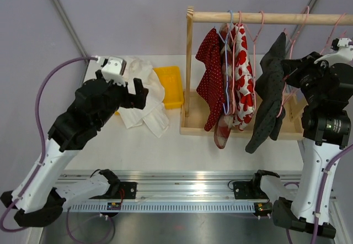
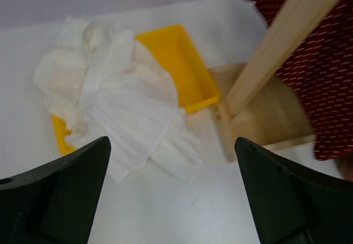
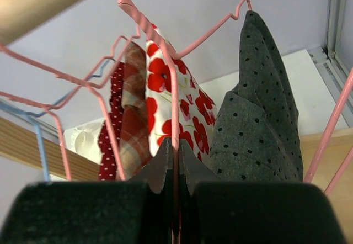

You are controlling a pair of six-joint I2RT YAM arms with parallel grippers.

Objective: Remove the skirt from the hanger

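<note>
Dark grey black-dotted fabric skirt (image 1: 269,97) is seen in the top view hung on a thin pink wire hanger (image 1: 298,30) from the round wooden rail (image 1: 276,18) of a wooden rack, at the right end of the row of clothes. A red white-dotted garment (image 1: 208,73) and a white garment with red flowers (image 1: 242,73) are hung to its left. The right gripper (image 1: 288,72) is held against the skirt's upper right edge; its closure cannot be judged from this view. The left gripper (image 1: 139,92) is held over a crumpled white cloth (image 1: 149,114) beside a yellow plastic tray (image 1: 170,84) on the white table (image 1: 182,150), well apart from the skirt.

Left wrist view: the left gripper (image 2: 171,150) is spread wide with nothing between its black fingers (image 2: 66,200). The white cloth (image 2: 121,111) is draped partly over the yellow tray (image 2: 187,67). The rack's wooden post (image 2: 276,51) and the red dotted fabric (image 2: 325,84) are seen at right.

Right wrist view: the right gripper (image 3: 175,161) is clamped on a vertical wire of the pink hanger (image 3: 174,89). The grey skirt (image 3: 259,117) is draped on that hanger just right of the jaws, with the flowered garment (image 3: 165,95) to its left.
</note>
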